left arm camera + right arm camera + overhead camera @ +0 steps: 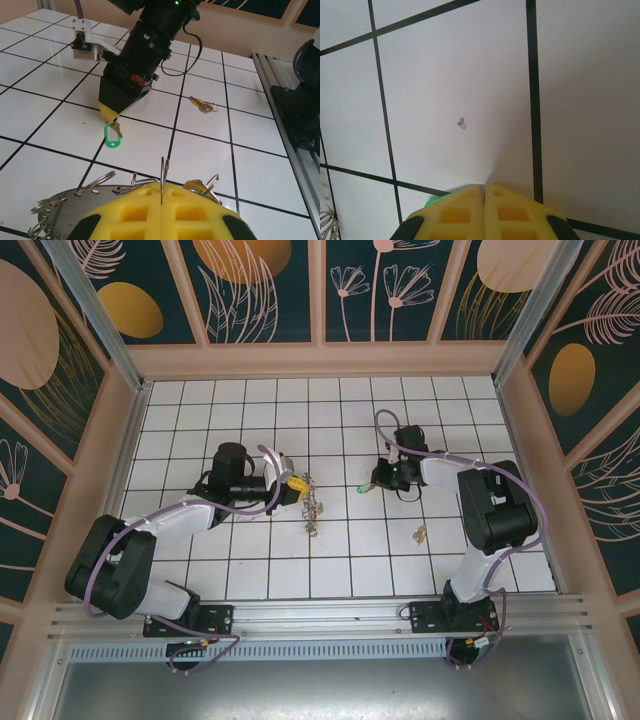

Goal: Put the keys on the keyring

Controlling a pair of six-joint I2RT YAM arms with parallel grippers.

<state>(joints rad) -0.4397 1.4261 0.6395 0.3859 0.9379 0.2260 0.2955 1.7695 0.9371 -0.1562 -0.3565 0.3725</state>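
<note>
The left gripper [293, 488] is pressed together on the keyring [313, 505], pinching a thin upright piece of its rim. In the left wrist view that sliver of metal stands in the seam where the yellow pads meet, and the rest of the keyring [65, 200] spreads out below and to the left, fringed with small wire loops. From above, the keyring sits near the middle of the white tiled desk [250, 560], just beside the left gripper's tip.

The right gripper [484, 187] is also pressed together, with no gap between its yellow fingers [457, 212]. Its tip comes down at the green key [114, 138], which lies on the desk with its metal blade reaching up to that tip (whether the blade is actually caught there cannot be told). A slip of green peeks out at the left of the fingers in the right wrist view.

A yellow key [202, 105] lies apart on the desk, to the right of the green key and nearer the right arm's base in the top view.
</note>
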